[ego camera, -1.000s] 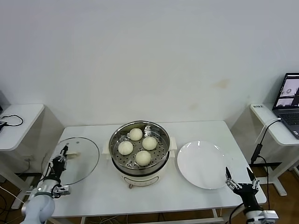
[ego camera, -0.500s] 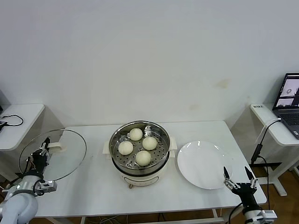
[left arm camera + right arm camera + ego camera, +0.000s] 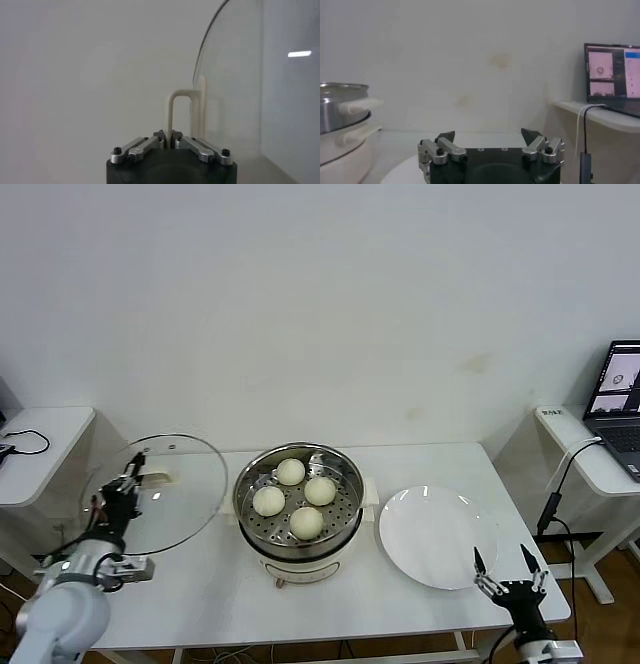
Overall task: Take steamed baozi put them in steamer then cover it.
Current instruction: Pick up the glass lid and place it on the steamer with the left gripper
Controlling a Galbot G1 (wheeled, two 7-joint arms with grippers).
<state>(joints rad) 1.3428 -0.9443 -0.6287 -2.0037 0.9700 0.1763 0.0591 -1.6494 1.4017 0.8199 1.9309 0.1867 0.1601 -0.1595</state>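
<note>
We are carrying the cover in our left hand, whose fingers are clamped shut on the cream-white bar handle, as the left wrist view shows with the glass disc standing edge-on beside the grip. Compared with half a second ago, the cover is swinging inward: it was hanging out past the left end of the bench, tilted steeply, and it is now lying flatter and nearer, its metal rim reaching just beside the steamer without yet overlapping it. A second ago it was lower and closer to the bench top, so we are lifting and then translating it. All four steamed baozi are sitting on the perforated tray inside the steamer, so we are judging the loading step finished and the covering step under way. Our right hand is waiting low at the front right corner of the bench, near the emptied white plate, with its fingers spread wide and holding nothing. What is remaining, in our judgement, is centring the cover over the pot rim, levelling it and lowering it before releasing.
</note>
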